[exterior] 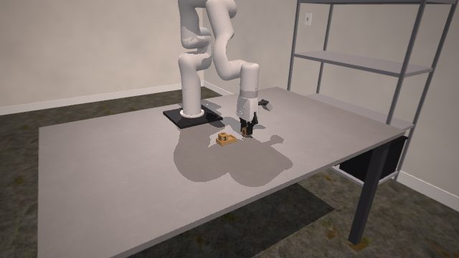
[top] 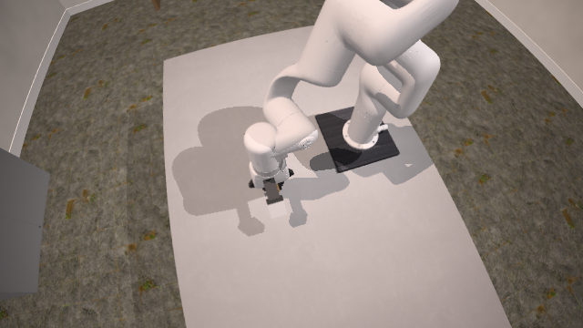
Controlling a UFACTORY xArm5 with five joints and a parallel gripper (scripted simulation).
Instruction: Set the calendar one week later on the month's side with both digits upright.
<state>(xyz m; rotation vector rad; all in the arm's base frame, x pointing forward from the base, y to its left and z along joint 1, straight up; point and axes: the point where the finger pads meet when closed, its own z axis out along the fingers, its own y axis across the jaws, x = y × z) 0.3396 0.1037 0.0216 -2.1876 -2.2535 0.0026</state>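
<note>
A small wooden tray (exterior: 226,141) lies flat on the grey table, and one wooden cube (exterior: 223,136) stands in its left half with a dark digit facing the camera. My gripper (exterior: 247,132) points straight down just to the right of the tray. It is shut on the second wooden cube (exterior: 246,132) and holds it low, at or just above the table top. I cannot read the held cube's faces. In the overhead view the gripper (top: 274,197) shows below the wrist, and the arm hides the tray.
The arm's black base plate (exterior: 192,117) sits behind the tray, and also shows in the overhead view (top: 356,138). A tall metal shelf rack (exterior: 362,64) stands past the table's right edge. The table's near edge is far from the tray.
</note>
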